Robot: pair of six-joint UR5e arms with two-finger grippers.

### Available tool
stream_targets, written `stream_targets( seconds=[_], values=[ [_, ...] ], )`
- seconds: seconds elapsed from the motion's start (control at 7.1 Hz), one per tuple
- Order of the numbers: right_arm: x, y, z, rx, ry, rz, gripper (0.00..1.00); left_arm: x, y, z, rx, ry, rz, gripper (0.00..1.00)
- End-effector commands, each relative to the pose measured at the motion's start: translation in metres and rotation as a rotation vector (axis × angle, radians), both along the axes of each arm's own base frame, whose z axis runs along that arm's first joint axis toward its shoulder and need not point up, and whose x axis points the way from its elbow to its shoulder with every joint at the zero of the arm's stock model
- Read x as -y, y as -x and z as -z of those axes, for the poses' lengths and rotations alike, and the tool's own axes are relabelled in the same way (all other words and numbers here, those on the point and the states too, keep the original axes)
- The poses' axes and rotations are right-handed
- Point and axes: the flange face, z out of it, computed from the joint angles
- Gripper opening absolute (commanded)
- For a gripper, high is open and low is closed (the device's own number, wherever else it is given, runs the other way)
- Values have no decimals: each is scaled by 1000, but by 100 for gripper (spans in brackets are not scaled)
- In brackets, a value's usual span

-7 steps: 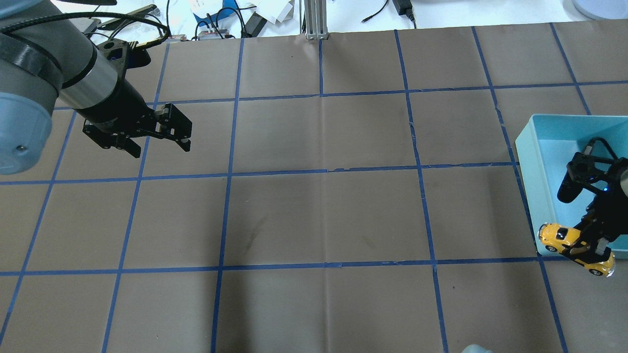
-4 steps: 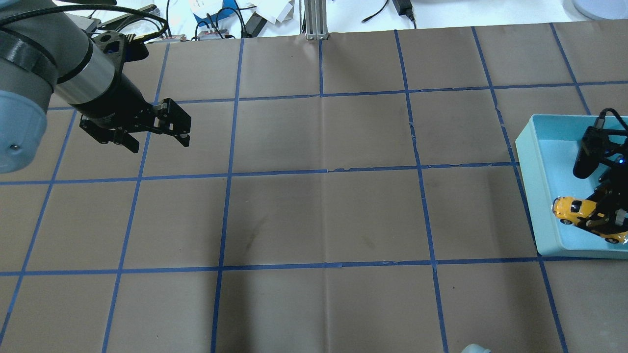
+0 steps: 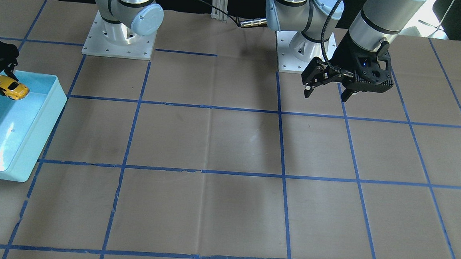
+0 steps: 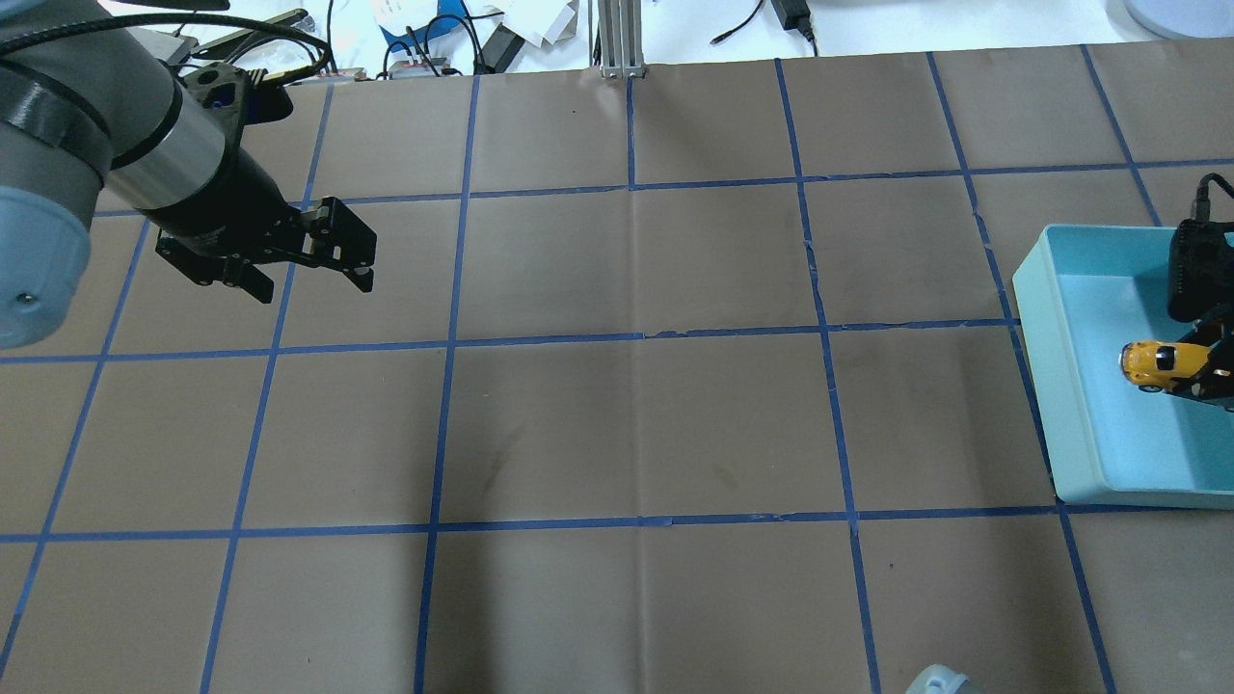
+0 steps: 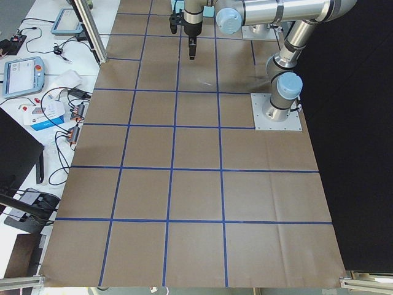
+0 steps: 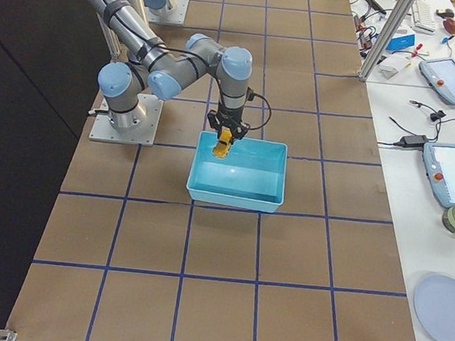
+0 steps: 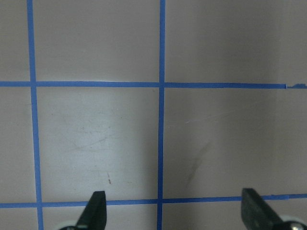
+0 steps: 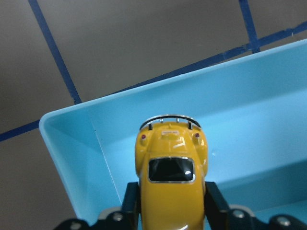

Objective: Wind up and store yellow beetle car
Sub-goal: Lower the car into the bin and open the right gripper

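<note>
The yellow beetle car [image 4: 1160, 363] is held in my right gripper [image 4: 1205, 371], which is shut on it above the inside of the light blue bin [image 4: 1070, 405]. The car also shows in the front-facing view [image 3: 11, 87], in the right side view [image 6: 224, 144] and in the right wrist view [image 8: 171, 179], its rear end pointing out between the fingers [image 8: 130, 196]. My left gripper [image 4: 313, 270] is open and empty above the table at the far left; its fingertips [image 7: 96, 206] show in the left wrist view over bare paper.
The table is covered in brown paper with a blue tape grid. The bin [image 3: 34, 133] stands at the table's right edge and holds nothing else that I can see. Cables and devices [image 4: 424, 39] lie beyond the far edge.
My right gripper has carried the car from the bin's near corner further over the bin, toward its middle. My left arm has barely moved.
</note>
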Motion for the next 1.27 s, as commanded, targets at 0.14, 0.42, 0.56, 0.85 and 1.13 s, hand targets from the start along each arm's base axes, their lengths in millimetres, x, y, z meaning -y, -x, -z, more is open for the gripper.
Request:
stream_targets(
  seconds=[0.14, 0.42, 0.56, 0.85, 1.13],
  values=[
    [34, 35, 65, -2, 1, -90, 39, 0, 0, 1, 0, -1, 1, 100],
    [38, 39, 91, 22, -23, -160, 41, -1, 0, 1, -1, -3, 1, 100],
    [38, 38, 97, 31, -31, -174, 42, -1, 0, 2, -1, -4, 1, 100],
    [41, 41, 110, 33, -35, -176, 43, -1, 0, 3, -1, -6, 0, 100],
    [41, 42, 111, 37, -37, -194, 60, -1, 0, 4, -1, -7, 0, 100]
  ],
)
